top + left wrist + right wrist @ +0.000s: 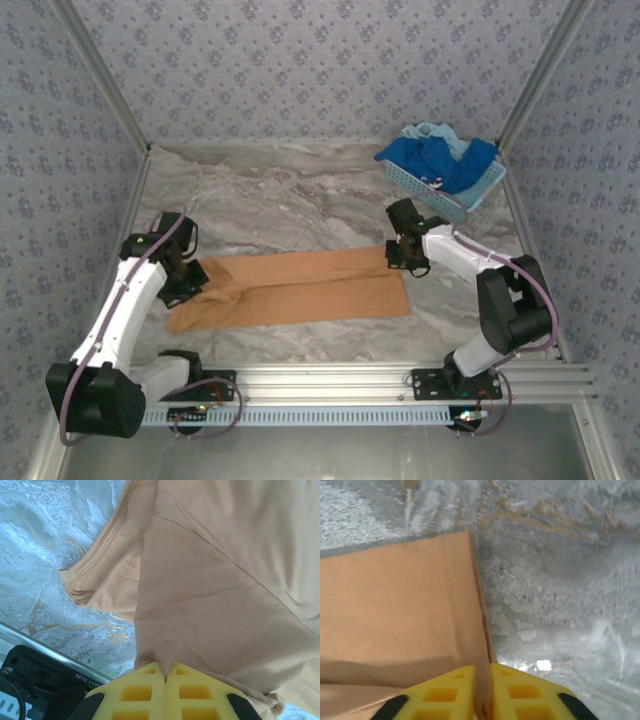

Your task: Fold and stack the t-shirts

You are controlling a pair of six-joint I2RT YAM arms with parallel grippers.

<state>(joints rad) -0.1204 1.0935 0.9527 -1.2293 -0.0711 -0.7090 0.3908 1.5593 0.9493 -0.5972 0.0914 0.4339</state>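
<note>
An orange-tan t-shirt [300, 290] lies folded into a long band across the marble table, its collar end at the left. My left gripper [195, 285] is at that left end; in the left wrist view its yellow fingers [135, 692] are shut on a small pinch of the orange cloth [215, 570]. My right gripper [400, 262] is at the shirt's far right corner. In the right wrist view the jaws stand slightly parted, with the stitched hem edge [465, 615] running between the pads [520, 692]. A royal blue t-shirt [440, 160] and a pale aqua one [428, 131] are heaped in the basket.
The light blue perforated basket [445, 203] stands at the back right, close behind my right arm. Patterned walls close in the table on three sides. An aluminium rail [330, 380] with both arm bases runs along the near edge.
</note>
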